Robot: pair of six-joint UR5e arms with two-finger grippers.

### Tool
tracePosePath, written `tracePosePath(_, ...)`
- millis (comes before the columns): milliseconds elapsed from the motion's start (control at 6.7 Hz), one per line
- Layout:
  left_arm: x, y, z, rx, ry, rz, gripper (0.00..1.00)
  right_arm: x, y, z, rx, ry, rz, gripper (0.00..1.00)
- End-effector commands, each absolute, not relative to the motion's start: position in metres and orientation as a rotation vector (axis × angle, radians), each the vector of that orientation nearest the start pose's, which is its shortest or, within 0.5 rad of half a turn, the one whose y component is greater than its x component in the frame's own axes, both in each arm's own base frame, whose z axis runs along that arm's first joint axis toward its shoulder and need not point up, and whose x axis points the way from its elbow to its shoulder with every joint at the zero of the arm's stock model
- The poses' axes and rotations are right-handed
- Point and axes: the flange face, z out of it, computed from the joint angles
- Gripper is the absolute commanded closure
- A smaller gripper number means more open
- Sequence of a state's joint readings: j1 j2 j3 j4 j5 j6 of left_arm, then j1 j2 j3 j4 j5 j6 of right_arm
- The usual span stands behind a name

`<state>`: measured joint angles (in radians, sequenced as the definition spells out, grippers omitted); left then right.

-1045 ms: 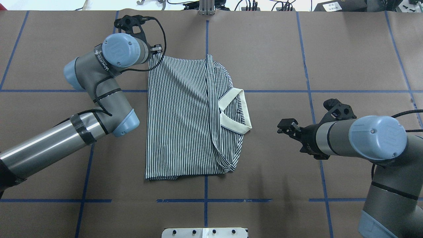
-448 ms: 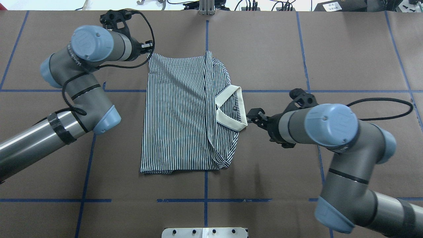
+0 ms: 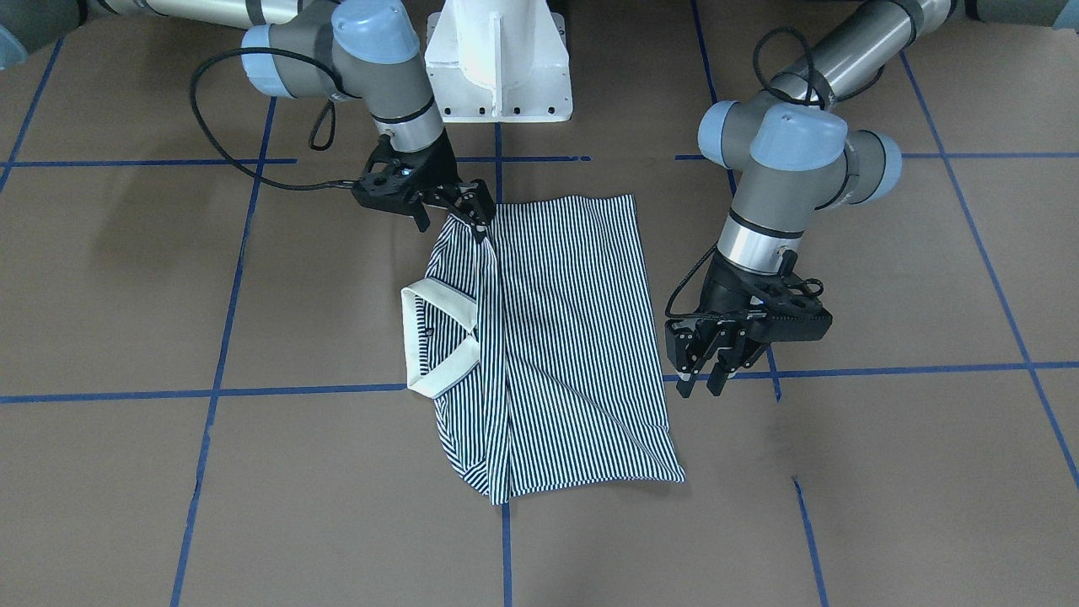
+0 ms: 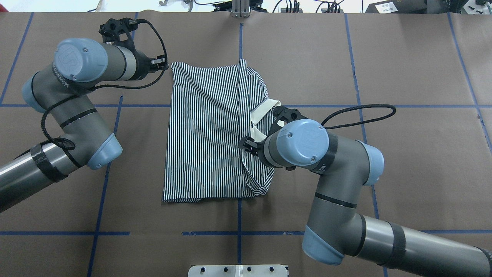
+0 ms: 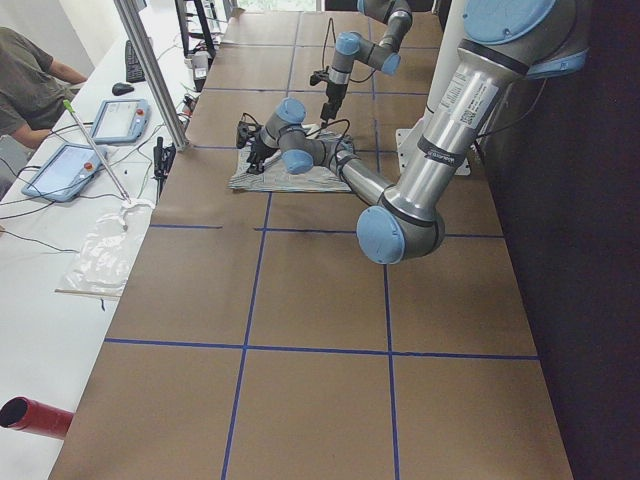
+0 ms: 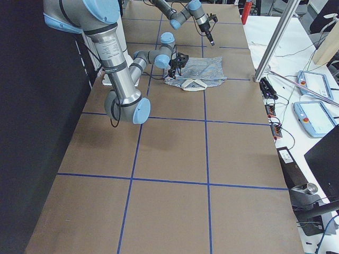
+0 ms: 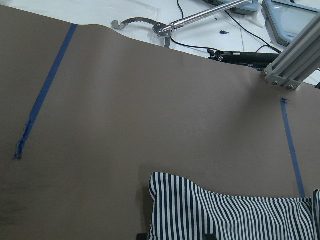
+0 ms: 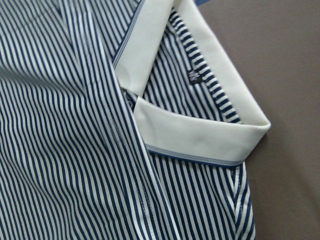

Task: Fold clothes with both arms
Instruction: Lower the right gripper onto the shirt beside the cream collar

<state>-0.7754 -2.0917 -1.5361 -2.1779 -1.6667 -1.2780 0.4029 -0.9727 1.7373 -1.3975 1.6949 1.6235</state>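
Note:
The striped polo shirt (image 4: 203, 130) lies folded on the brown table, its cream collar (image 3: 421, 337) on the robot's right side. My right gripper (image 4: 243, 146) hovers over the fold line beside the collar, and its jaws look open with nothing in them (image 3: 472, 221). The right wrist view is filled by the collar (image 8: 200, 130) and stripes, with no fingers showing. My left gripper (image 4: 163, 63) stands open just outside the shirt's far left corner (image 3: 700, 384), holding nothing. That corner (image 7: 170, 200) shows low in the left wrist view.
Blue tape lines (image 4: 238, 232) grid the brown table cover. The white pedestal base (image 3: 497, 59) stands at the robot's side. An aluminium post (image 4: 240, 7) and cables line the far edge. A person (image 5: 30, 80) sits by tablets (image 5: 70, 165) on a side table.
My right arm has swung left from the bare table beside the collar to over the shirt's fold. My left arm drew back leftward off the far corner. The shirt shifted slightly left.

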Motion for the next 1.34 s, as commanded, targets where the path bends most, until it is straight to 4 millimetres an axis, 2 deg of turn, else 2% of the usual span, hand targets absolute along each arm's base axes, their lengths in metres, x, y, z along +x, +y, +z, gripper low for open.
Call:
tracePosePath(0,0.409,-0.571,0.306,0.480,0.987,-0.380,0.51,-0.592,-0.356,0.221,0.170,-0.869,0.017,0.00)
tracePosePath(299,0.411,-0.570,0.308,0.468,0.976,-0.381,0.50,-0.604,-0.345,0.222,0.164,-0.810,-0.044,0.00)
tracePosePath(746,0.411,-0.570,0.307,0.463,0.979,-0.391,0.50,-0.621,-0.347,0.234,0.178,-0.766,-0.110,0.00)
tracePosePath(1045,0.412,-0.569,0.307,0.461,0.980,-0.392,0.50,-0.616,-0.346,0.241,0.190,-0.739,-0.164,0.00)
tracePosePath(1194,0.412,-0.569,0.307,0.460,0.978,-0.392,0.50,-0.607,-0.346,0.257,0.184,-0.720,-0.161,0.00)
